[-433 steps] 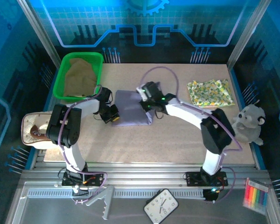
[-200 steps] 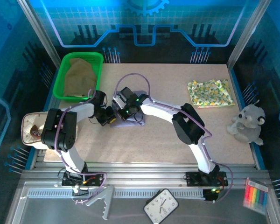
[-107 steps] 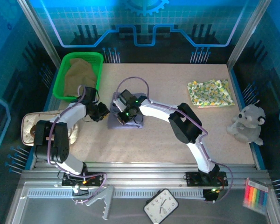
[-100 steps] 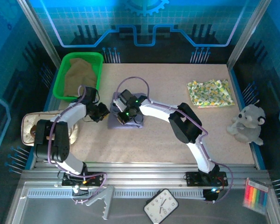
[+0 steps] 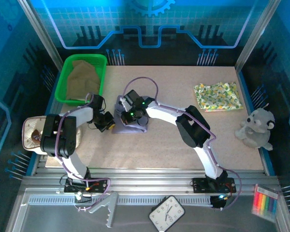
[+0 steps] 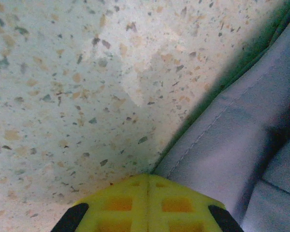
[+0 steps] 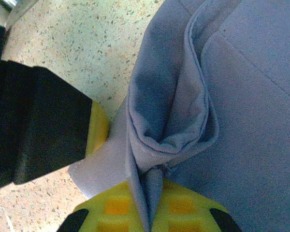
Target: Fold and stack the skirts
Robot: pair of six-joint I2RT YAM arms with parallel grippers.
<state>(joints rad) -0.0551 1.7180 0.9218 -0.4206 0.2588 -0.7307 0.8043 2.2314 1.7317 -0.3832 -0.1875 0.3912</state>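
Observation:
The lavender skirt [image 5: 133, 128] lies bunched and folded small at the table's middle left. My right gripper [image 5: 126, 118] is over its left part, shut on a raised fold of the lavender cloth [image 7: 152, 191]. My left gripper [image 5: 109, 126] is shut and empty, its yellow tips [image 6: 147, 182] down on the table just off the skirt's stitched edge [image 6: 232, 140]. That gripper's black and yellow body [image 7: 38, 121] shows in the right wrist view. The yellow floral skirt [image 5: 217, 95] lies folded at the far right. The olive-tan skirt [image 5: 82, 77] sits in the green basket [image 5: 85, 56].
A white plush toy [image 5: 255, 128] sits at the right edge and a beige pouch [image 5: 31, 135] at the left edge. A clock [image 5: 166, 212], markers [image 5: 264, 202] and a white tool [image 5: 104, 208] lie on the near rail, off the table.
My right gripper dragged the lavender skirt's right edge leftward, folding it small. My left gripper drew off to the left, then came back to the skirt's left edge, shut.

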